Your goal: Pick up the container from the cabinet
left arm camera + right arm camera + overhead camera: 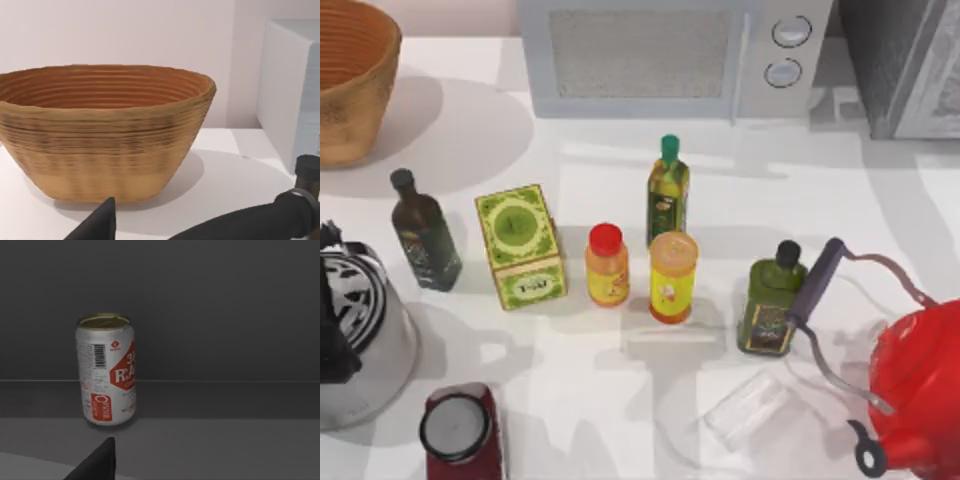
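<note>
Where the task calls for a container out of the cabinet, the object meant appears to be the can, which stands upright on a dark shelf inside the cabinet, against its grey back wall, with its long axis vertical. Seen from the right wrist view, the can lies straight ahead of the right tool and well apart from it, slightly off to one side of the view's centre; 1 dark fingertip shows at the frame edge, and whether this tool is released or clenched cannot be told. In the top view the cabinet occupies the far right corner of the worktop, so the right arm is judged the nearer and better placed of the 2. The coming move likely calls for a level advance into the cabinet, with the fingers set to either side of the upright can. The left tool faces a basket at the worktop's far left; 2 dark fingers are visible, spread apart with nothing between them. Bottles, a box and kettles crowd the worktop between the 2 arms.
</note>
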Available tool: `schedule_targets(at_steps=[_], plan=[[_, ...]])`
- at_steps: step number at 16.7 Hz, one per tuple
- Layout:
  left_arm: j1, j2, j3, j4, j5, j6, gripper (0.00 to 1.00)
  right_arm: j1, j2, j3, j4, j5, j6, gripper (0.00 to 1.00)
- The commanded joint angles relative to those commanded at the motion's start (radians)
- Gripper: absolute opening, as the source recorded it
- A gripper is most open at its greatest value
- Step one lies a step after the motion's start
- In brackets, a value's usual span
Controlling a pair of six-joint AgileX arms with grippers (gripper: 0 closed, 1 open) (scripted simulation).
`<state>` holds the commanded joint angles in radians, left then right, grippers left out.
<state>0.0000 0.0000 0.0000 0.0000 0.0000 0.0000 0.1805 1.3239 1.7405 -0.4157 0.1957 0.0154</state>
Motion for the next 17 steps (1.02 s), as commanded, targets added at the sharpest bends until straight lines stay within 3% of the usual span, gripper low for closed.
schedule_targets(at_steps=[9,17], plan=[[0.000,0.000,0.000,0.000,0.000,0.000,1.00,0.140,0.267,0.104,0.160,0.155,-0.001,1.00],[0.000,0.000,0.000,0.000,0.000,0.000,1.00,0.144,0.304,0.140,0.167,0.156,-0.001,1.00]])
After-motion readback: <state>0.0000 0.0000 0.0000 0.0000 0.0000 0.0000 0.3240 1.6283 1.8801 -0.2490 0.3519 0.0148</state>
